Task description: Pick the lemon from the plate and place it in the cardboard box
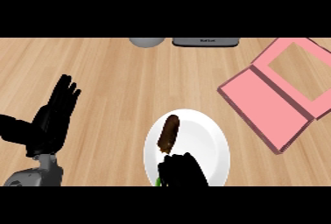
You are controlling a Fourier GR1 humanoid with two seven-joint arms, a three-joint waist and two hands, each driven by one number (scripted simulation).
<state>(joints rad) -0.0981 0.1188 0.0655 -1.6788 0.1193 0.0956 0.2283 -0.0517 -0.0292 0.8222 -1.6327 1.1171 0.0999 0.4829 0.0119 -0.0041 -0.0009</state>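
A white plate lies on the wooden counter, low in the middle of the head view. A brown elongated object rests on its left half. No yellow lemon shows; only a small green sliver peeks out at the left edge of my right hand, which hovers over the plate's near part and hides what lies beneath it. An open pink box with its lid folded back sits to the right of the plate. My left hand rests open at the left, fingers up.
A grey rounded object and a dark grey appliance stand at the counter's far edge. Bare wood stretches between the plate, the box and the left hand.
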